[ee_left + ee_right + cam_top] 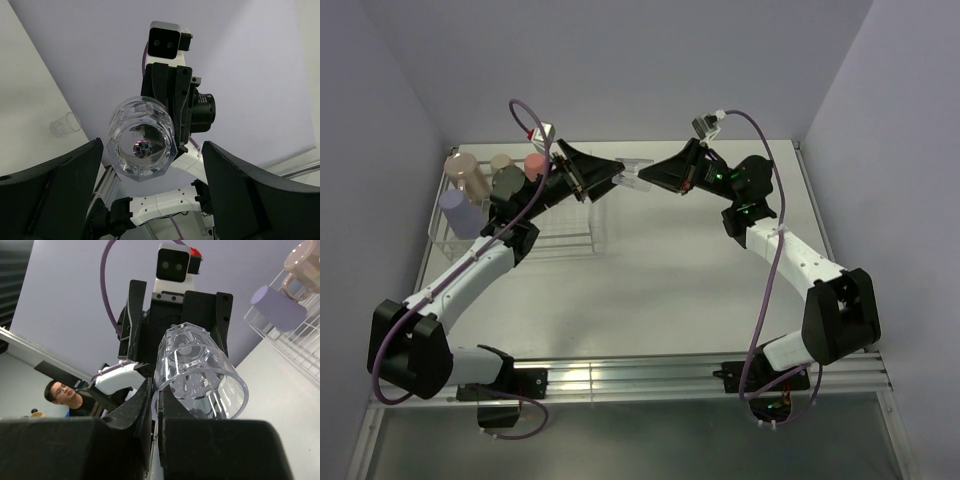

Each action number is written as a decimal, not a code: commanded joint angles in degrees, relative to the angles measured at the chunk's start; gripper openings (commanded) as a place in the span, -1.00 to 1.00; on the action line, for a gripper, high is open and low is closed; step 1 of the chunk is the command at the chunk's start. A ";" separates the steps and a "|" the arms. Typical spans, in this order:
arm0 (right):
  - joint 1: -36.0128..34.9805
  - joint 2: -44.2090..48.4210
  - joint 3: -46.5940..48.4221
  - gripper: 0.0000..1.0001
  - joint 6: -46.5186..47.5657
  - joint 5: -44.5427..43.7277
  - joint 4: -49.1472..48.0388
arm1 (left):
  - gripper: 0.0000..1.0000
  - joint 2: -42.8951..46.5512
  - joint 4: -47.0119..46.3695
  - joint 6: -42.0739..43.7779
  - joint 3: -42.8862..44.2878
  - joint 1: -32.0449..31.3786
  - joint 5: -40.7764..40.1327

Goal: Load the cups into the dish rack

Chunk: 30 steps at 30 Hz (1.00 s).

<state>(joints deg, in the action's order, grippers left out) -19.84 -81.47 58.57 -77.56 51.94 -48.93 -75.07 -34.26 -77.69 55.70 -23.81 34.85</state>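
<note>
The right hand point(156, 401) pinches a clear glass point(200, 372) by its rim.

clear glass point(633, 175) sideways midair, beside loaded rack point(570, 240)

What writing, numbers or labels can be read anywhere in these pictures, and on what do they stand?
Bottom of the clear glass, seen from the left wrist: a small moulded mark, perhaps a few digits, too blurred to read for sure.
Nothing else in the three views carries text that can be read.
</note>
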 commanded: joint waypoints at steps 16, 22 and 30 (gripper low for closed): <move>-1.35 -0.53 2.34 -1.00 2.24 0.79 -0.73 | -0.02 -1.57 -2.21 -0.36 2.66 -0.36 0.13; -1.52 -0.62 2.61 -0.43 3.73 1.41 3.39 | -0.96 -0.96 -0.90 0.87 2.57 -0.09 0.39; 1.11 1.58 3.14 0.80 8.56 3.07 12.80 | -1.00 5.18 4.81 4.56 -3.31 6.14 3.55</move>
<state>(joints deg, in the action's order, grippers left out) -20.29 -81.89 59.31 -71.79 53.60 -39.09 -75.02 -30.89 -76.05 54.65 -20.53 36.23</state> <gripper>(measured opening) 0.881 0.589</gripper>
